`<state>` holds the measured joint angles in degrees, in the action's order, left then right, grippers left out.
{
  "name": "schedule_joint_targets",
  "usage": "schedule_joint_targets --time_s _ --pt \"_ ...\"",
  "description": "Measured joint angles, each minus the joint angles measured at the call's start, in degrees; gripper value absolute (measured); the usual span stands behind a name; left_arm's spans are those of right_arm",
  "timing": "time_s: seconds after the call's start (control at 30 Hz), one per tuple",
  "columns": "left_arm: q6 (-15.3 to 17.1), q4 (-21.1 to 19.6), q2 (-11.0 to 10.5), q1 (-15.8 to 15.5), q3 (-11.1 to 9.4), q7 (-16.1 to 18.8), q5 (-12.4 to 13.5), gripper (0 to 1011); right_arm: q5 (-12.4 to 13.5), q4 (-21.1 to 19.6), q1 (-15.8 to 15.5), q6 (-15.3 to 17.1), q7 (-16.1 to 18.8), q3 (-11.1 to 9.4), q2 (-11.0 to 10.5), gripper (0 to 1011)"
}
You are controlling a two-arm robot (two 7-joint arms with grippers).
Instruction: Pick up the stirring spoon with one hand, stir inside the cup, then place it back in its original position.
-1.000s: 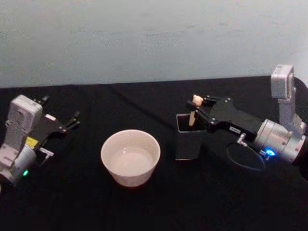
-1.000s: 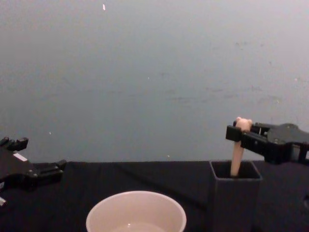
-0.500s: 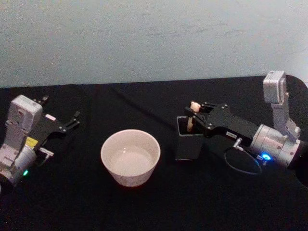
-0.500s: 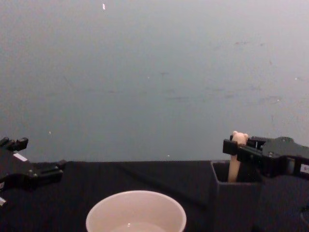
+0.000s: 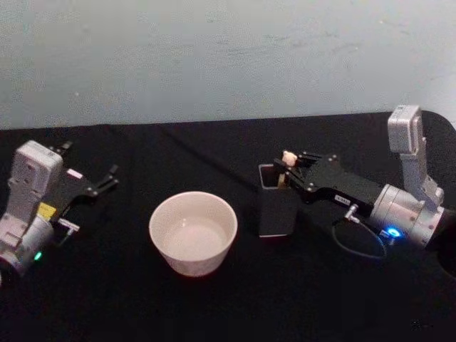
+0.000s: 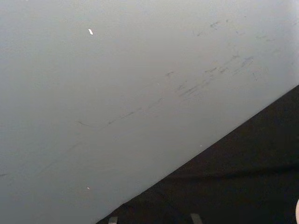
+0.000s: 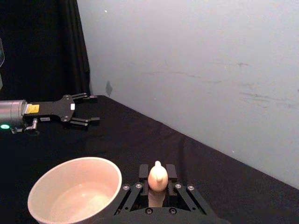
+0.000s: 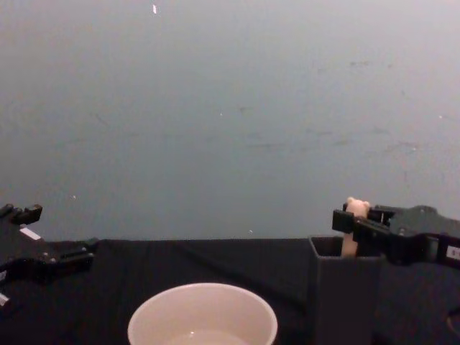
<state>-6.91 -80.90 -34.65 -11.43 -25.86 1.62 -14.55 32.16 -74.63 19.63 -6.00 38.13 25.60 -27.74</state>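
In the head view the right gripper [image 5: 288, 165] sits right of centre in the frame, its black fingers closed on the beige handle of the stirring spoon [image 5: 288, 157] just below the tiny bear-head knob, directly over the open top of the dark grey square holder [image 5: 275, 210]. The spoon stands upright with its lower part down inside the holder, so its neck and bowl are hidden by the walls. The chest view shows this from the side at the lower right of the frame: the knob of the spoon [image 8: 356, 208] pokes up above the pinching right gripper [image 8: 350, 223], and a short length of handle runs down behind the holder's [image 8: 343, 302] rim. In the right wrist view the spoon's knob [image 7: 158, 176] sits at the bottom centre, clamped on both sides by the gripper's [image 7: 158, 185] fingers [image 7: 143, 173]. The cream-white cup [image 5: 193, 232] stands on the black table [image 5: 214, 306] near the middle of the head view, just to the left of the holder and apart from it, and its round rim shows at the bottom centre of the chest view [image 8: 203, 317] and at the lower left of the right wrist view [image 7: 74, 191]. The left gripper [image 5: 108, 177] rests at the left edge of the head view, well apart from the cup, its thin fingers spread open above the cloth, and it also shows at the upper left of the right wrist view [image 7: 87, 108]
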Motion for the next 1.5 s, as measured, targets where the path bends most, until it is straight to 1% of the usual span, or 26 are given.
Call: schedule_joint_targets --time_s 0.17,0.23,0.3,0.37,0.43,0.47,0.5,0.57,0.73,0.83,0.9,0.93,1.03,1.07,1.27,1.43,1.5 --pt "0.0 0.0 0.0 0.0 0.0 0.0 0.0 1001 0.1 0.0 0.0 0.0 0.1 0.0 0.0 214" --pt "0.0 0.0 0.0 0.0 0.0 0.0 0.0 1001 0.1 0.0 0.0 0.0 0.1 0.0 0.0 266" --pt "0.0 0.0 0.0 0.0 0.0 0.0 0.0 1001 0.1 0.0 0.0 0.0 0.1 0.0 0.0 346" --pt "0.0 0.0 0.0 0.0 0.0 0.0 0.0 1001 0.1 0.0 0.0 0.0 0.1 0.0 0.0 384" --pt "0.0 0.0 0.0 0.0 0.0 0.0 0.0 1001 0.1 0.0 0.0 0.0 0.2 0.0 0.0 447" --pt "0.0 0.0 0.0 0.0 0.0 0.0 0.0 1001 0.1 0.0 0.0 -0.1 0.2 0.0 0.0 507" --pt "0.0 0.0 0.0 0.0 0.0 0.0 0.0 1001 0.1 0.0 0.0 -0.1 0.2 0.0 0.0 507" --pt "0.0 0.0 0.0 0.0 0.0 0.0 0.0 1001 0.1 -0.1 0.0 -0.1 0.2 0.0 0.0 589" --pt "0.0 0.0 0.0 0.0 0.0 0.0 0.0 1001 0.2 -0.1 0.0 -0.1 0.2 0.0 0.0 729" --pt "0.0 0.0 0.0 0.0 0.0 0.0 0.0 1001 0.2 -0.1 0.0 -0.1 0.2 0.0 0.0 840" --pt "0.0 0.0 0.0 0.0 0.0 0.0 0.0 1001 0.2 -0.1 0.0 -0.1 0.2 0.0 0.0 868" --pt "0.0 0.0 0.0 0.0 0.0 0.0 0.0 1001 0.2 -0.1 0.0 -0.1 0.2 0.0 0.0 926" --pt "0.0 0.0 0.0 0.0 0.0 0.0 0.0 1001 0.2 -0.1 0.0 -0.1 0.2 0.0 0.0 973" --pt "0.0 0.0 0.0 0.0 0.0 0.0 0.0 1001 0.2 -0.1 0.0 -0.1 0.2 0.0 0.0 1003" --pt "0.0 0.0 0.0 0.0 0.0 0.0 0.0 1001 0.2 -0.1 0.0 -0.4 0.2 -0.2 0.0 1002" --pt "0.0 0.0 0.0 0.0 0.0 0.0 0.0 1001 0.1 -1.9 0.0 -2.8 -0.5 -1.9 0.1 1002" --pt "0.0 0.0 0.0 0.0 0.0 0.0 0.0 1001 0.4 -3.0 -0.2 -4.2 -1.3 -3.2 0.2 1002"
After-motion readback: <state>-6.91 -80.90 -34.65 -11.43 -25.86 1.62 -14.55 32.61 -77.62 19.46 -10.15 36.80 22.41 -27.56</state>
